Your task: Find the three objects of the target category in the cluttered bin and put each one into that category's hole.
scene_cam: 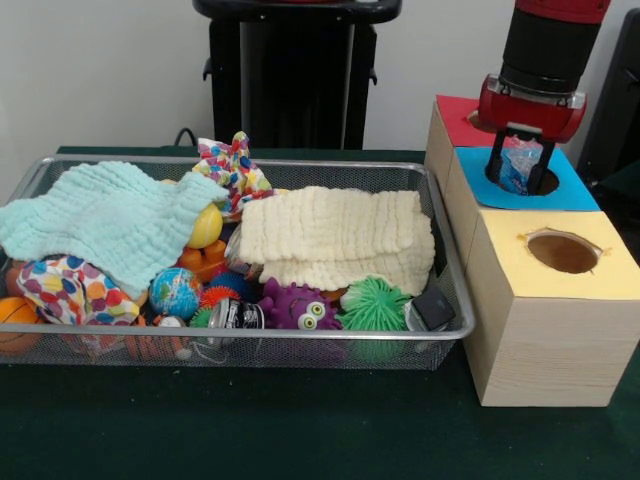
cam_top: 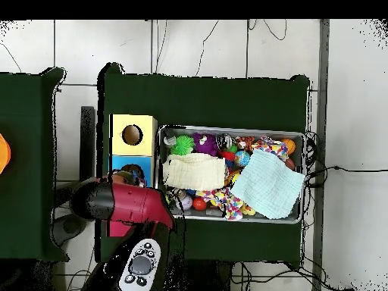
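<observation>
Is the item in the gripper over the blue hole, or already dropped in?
Over it: gripper holds a crinkly packet at the blue hole.

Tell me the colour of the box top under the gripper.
Blue. The gripper hangs over the blue top; the front view shows it best.
</observation>
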`<move>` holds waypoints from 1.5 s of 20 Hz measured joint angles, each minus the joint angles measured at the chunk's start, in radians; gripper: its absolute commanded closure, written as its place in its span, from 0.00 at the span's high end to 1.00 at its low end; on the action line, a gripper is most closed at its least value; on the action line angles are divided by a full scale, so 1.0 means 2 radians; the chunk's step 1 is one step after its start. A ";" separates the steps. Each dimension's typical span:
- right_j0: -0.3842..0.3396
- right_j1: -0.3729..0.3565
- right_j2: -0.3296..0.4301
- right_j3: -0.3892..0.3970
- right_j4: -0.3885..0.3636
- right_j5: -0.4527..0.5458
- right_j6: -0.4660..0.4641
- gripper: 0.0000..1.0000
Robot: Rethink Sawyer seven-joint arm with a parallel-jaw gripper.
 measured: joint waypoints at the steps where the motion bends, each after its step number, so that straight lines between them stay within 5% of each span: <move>1: 0.000 0.000 0.000 0.000 0.000 0.000 0.000 0.00; 10: 0.001 0.006 0.000 -0.002 0.004 -0.002 0.000 0.00; 11: 0.001 0.008 0.000 -0.003 0.005 -0.003 0.000 1.00; 30: 0.006 0.015 -0.006 -0.012 0.005 -0.004 0.000 1.00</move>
